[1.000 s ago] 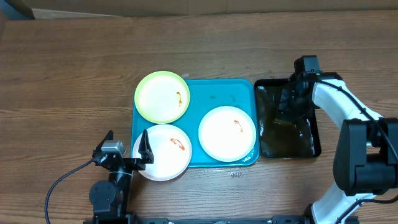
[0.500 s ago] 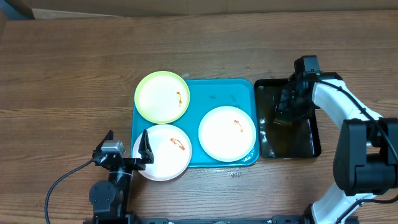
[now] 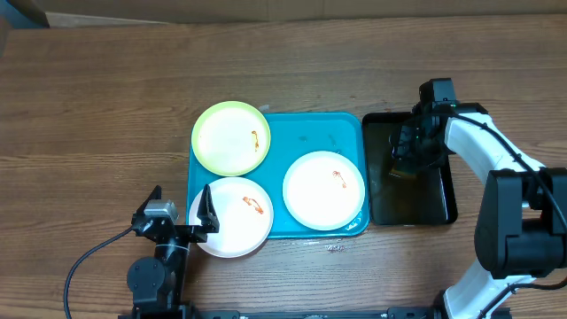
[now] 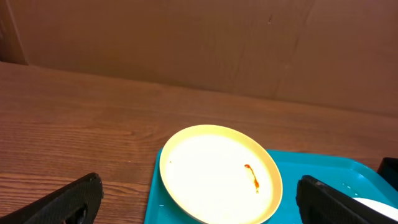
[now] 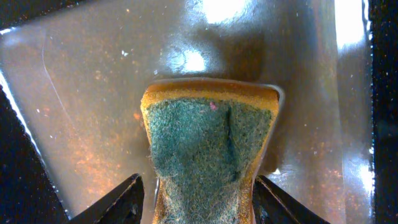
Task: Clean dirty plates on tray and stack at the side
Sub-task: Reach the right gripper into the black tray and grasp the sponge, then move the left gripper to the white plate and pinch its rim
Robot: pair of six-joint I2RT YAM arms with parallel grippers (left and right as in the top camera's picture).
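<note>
Three plates with orange-red smears lie on the turquoise tray (image 3: pixel 310 133). The lime green plate (image 3: pixel 231 137) (image 4: pixel 219 174) is at its back left. One white plate (image 3: pixel 323 190) is at its right. The other white plate (image 3: pixel 232 217) overhangs its front left corner. My left gripper (image 3: pixel 182 199) (image 4: pixel 199 193) stands wide open at that corner, holding nothing. My right gripper (image 3: pixel 409 151) (image 5: pixel 198 180) is over the black tray (image 3: pixel 443 199), shut on a yellow sponge with a green scouring face (image 5: pixel 208 149) (image 3: pixel 403 171), which is pinched in between the fingers.
The black tray has a wet, shiny floor and lies against the turquoise tray's right side. A few small crumbs (image 3: pixel 335 248) lie on the wood in front of the turquoise tray. Bare wooden table stretches to the left and back.
The right gripper's jaws have eased slightly wider around the sponge, and more of the sponge shows under them in the overhead view. The left arm and the plates have not moved.
</note>
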